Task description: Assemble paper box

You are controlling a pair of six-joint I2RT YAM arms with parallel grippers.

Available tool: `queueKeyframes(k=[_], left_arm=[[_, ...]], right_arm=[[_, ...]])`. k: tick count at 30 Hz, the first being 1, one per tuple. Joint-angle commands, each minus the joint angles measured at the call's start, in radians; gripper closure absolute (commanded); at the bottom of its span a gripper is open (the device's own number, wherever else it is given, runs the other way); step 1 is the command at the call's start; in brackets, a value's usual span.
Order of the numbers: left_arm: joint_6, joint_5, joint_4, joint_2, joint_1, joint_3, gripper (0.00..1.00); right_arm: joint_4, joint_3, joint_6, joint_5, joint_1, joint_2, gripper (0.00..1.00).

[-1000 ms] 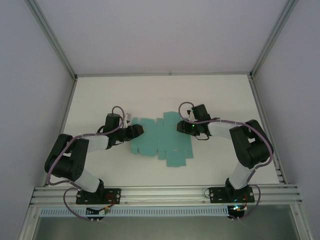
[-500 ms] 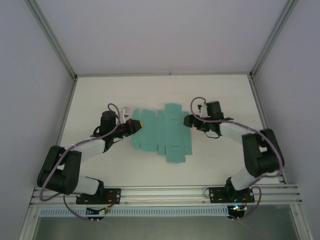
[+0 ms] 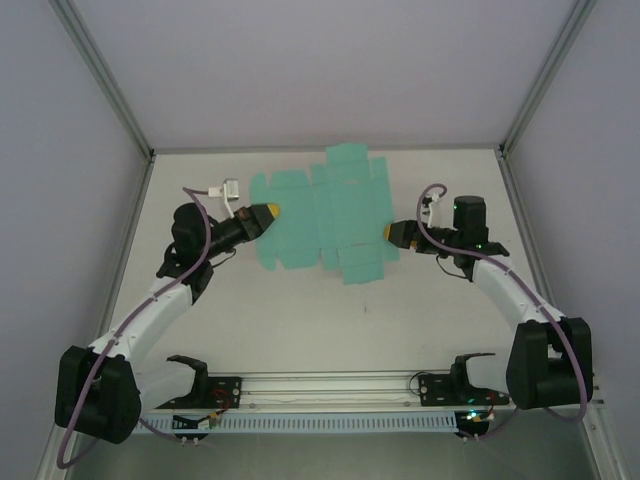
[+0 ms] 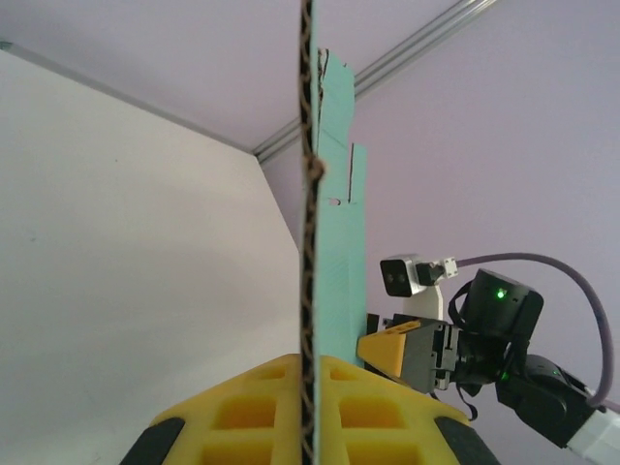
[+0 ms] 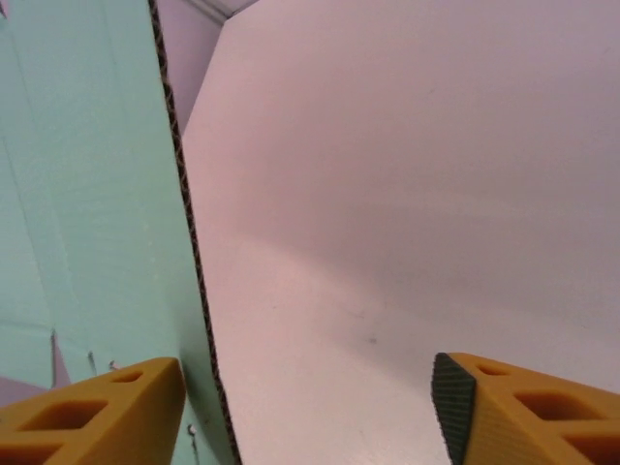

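Off the desk (image 3: 430, 310): the paper box (image 3: 320, 215), pinched by the left tool (image 3: 266, 212)
A second ago the sheet lay flat mid-desk. Now it hangs raised toward 12 o'clock, clamped at its 9 o'clock edge, so folding can likely begin (no flap is bent yet). The right tool (image 3: 395, 233) waits at its 3 o'clock edge. Only the right wrist view settles its state: fingers (image 5: 97, 402) wide apart, the card edge just beside one, ungripped.

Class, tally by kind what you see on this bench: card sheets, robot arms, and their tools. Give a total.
Flat teal paper box: 1
Robot arms: 2, left arm, right arm
Tools: 2, left tool, right tool
Total: 5
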Motion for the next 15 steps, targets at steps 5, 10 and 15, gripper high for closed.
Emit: queueKeyframes(k=[5,10,15], left_arm=[[-0.029,0.041,0.030,-0.018,0.011,0.005,1.00],[-0.011,0.046,0.015,-0.023,0.011,-0.001,1.00],[0.004,0.022,-0.033,-0.042,0.011,-0.012,1.00]], right_arm=[[-0.010,0.038,-0.068,-0.152,0.000,-0.009,0.59],[-0.007,0.061,-0.080,-0.196,0.000,0.009,0.66],[-0.043,0.080,-0.113,-0.185,-0.001,0.022,0.97]])
